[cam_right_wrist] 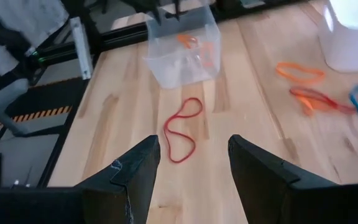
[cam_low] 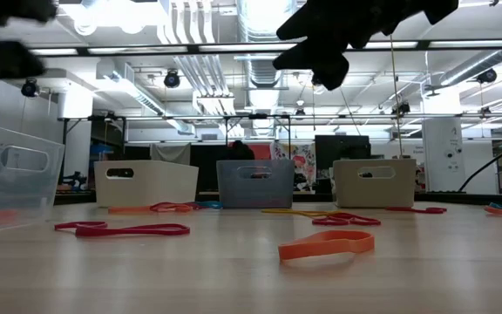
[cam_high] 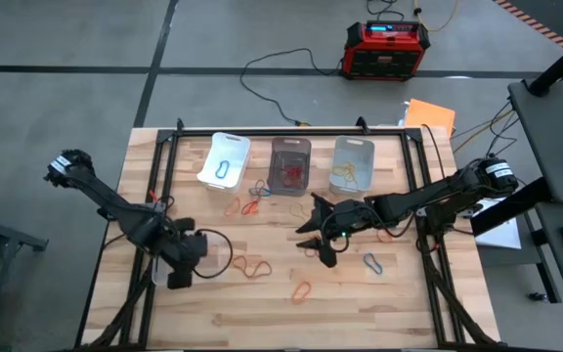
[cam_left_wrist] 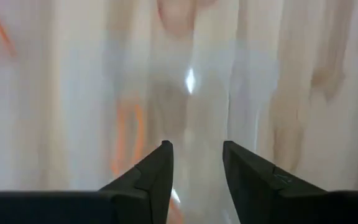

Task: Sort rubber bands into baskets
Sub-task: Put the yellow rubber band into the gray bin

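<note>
Presently, on the wooden table [cam_high: 379, 303]:

- Baskets, back row: white basket [cam_high: 224, 159], dark translucent basket [cam_high: 290, 164], clear basket [cam_high: 353, 162], side by side with their long axes running from the table's back toward its front. The white one holds a blue loop, the dark one red, the clear one yellowish.
- Fourth basket, clear [cam_right_wrist: 183, 50], at the table's left side beneath the left gripper [cam_high: 186, 262]; orange bands lie inside. From above its outline is hard to make out.
- Loose rubber bands: a red band [cam_right_wrist: 181, 129], twisted into a figure-eight, lying just right of the clear basket; an orange band [cam_low: 327, 245] near the front edge; a blue band [cam_high: 373, 262] lying slantwise right of centre; a red, orange and blue tangle [cam_high: 250, 200] in front of the white basket.
- Left gripper: fingers spread apart, holding nothing, above the fourth basket; its wrist view is blurred by the plastic.
- Right gripper [cam_high: 321, 235]: mid-table, raised off the wood, fingers parted and empty, pointing toward the red band.
</note>
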{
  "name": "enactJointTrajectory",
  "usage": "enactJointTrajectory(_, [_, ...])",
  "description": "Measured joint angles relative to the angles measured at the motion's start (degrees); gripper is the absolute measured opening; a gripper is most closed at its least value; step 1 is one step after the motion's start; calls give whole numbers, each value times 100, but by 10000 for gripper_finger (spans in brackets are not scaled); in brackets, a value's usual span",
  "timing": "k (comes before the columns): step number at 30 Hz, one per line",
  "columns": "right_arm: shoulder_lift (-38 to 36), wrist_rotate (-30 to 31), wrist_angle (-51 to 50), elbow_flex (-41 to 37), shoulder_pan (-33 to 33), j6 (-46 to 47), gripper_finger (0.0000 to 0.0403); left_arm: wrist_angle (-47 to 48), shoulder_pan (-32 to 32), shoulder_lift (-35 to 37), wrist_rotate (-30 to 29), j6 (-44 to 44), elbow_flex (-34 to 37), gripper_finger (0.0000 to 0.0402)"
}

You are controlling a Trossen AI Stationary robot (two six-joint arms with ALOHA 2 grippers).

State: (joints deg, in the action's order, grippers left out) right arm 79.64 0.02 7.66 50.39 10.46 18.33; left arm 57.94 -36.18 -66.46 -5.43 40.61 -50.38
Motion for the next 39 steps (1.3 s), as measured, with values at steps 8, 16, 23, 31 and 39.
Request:
enactJointTrajectory(8, [-2, 922, -1059, 0, -3, 1578, 187, -1243, 15, 37, -2161, -2799, -239, 125])
enactJointTrajectory(16, [7, 1060, -2725, 424, -174, 2570, 172, -2279, 327, 98, -2410, -4198, -77, 125])
enactJointTrajectory(23, [11, 1347, -3445, 1015, -342, 2417, 147, -3306, 544, 529, -2406, -4564, 664, 125])
enactJointTrajectory(31, [13, 1450, -3590, 1265, -489, 2300, 128, -4467, 570, 1249, -2410, -5077, 1083, 115])
enactJointTrajectory(39, [520, 1564, -3611, 1561, -507, 2062, 128, -4648, 668, 1659, -2414, -5513, 1116, 104])
